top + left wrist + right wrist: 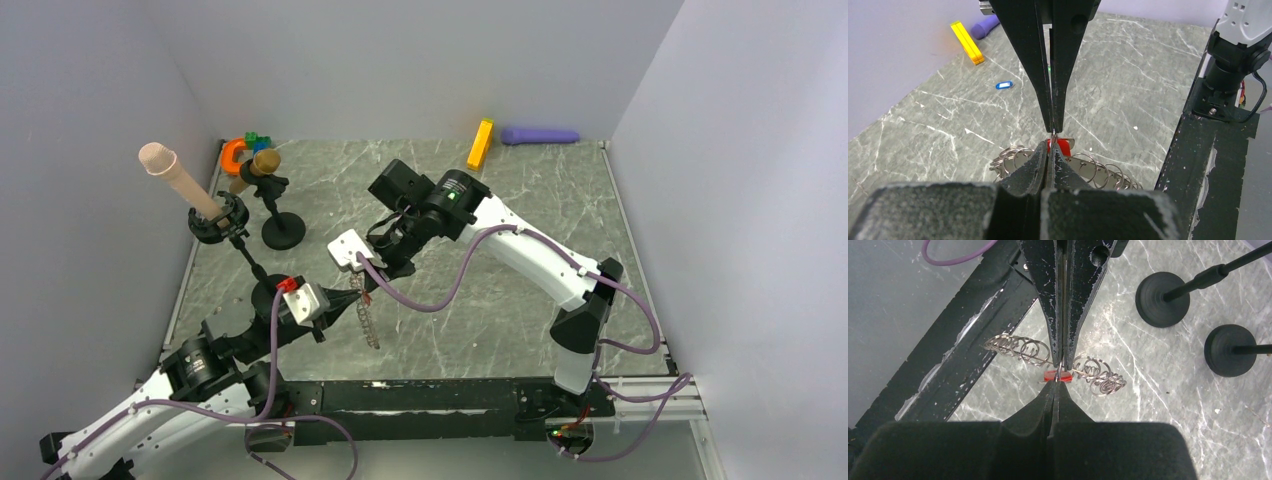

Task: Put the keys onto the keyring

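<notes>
The grey-green marbled table (pixel 520 300) carries an orange block (pixel 480 144) at its far edge, with a purple cylinder (pixel 540 135) just right of it. 1 blue key tag (pixel 1004 85) lies flat on open stone. 2 round black stand bases (pixel 1163 292) sit at the left.

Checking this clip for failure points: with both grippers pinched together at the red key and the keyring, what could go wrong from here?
The left gripper and right gripper are pinched shut tip to tip at the red key, so a small slip may drop it. The keyring hangs loose on both sides and could swing or snag on a finger. Which gripper holds what is unclear.
</notes>
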